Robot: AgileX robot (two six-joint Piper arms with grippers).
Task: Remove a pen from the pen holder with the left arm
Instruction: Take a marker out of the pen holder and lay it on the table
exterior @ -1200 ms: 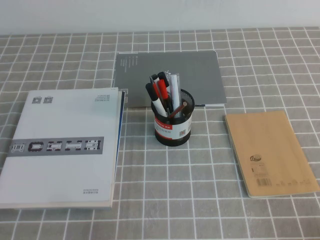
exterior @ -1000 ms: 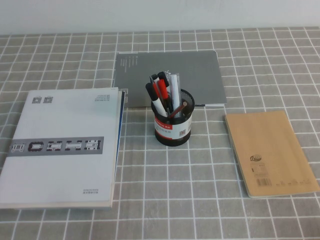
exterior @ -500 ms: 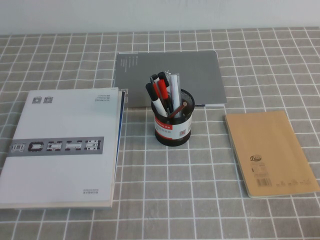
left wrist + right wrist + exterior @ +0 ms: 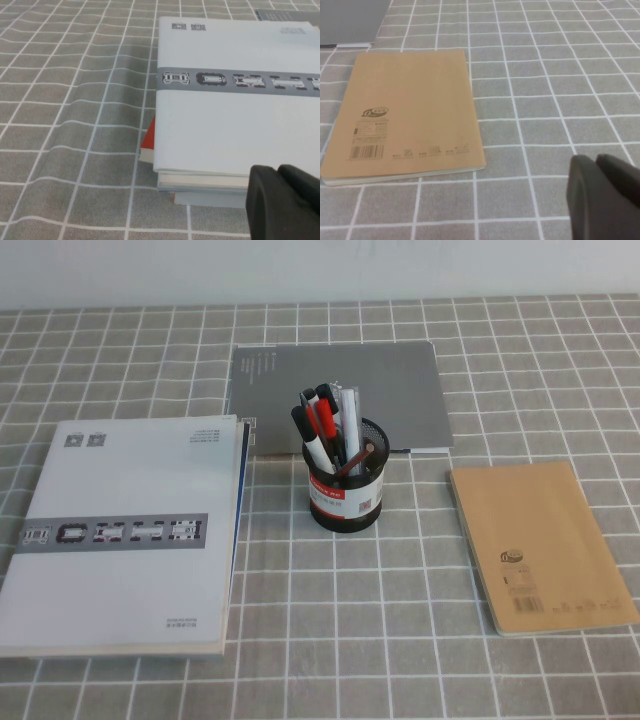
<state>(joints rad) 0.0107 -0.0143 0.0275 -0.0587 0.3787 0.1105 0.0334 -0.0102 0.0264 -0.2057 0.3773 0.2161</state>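
At centre of the high view stands the holder (image 4: 346, 490), pens (image 4: 318, 425) inside; reach not begun. Left gripper (image 4: 278, 175), closed, hangs by the book (image 4: 230, 125); right gripper (image 4: 596, 162), closed, by the notebook (image 4: 410, 110). Next: open over a pen.

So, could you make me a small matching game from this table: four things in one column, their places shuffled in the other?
Things:
1. pen holder
2. white book
3. brown notebook
4. grey book

Places:
A. robot's right side of the table
B. far side, behind the pen holder
C. middle, with pens standing in it
D. robot's left side

Pairs: 1-C, 2-D, 3-A, 4-B.

Neither arm shows from above. The left gripper hangs shut by the white book's near edge, and the right gripper hangs shut near the brown notebook.
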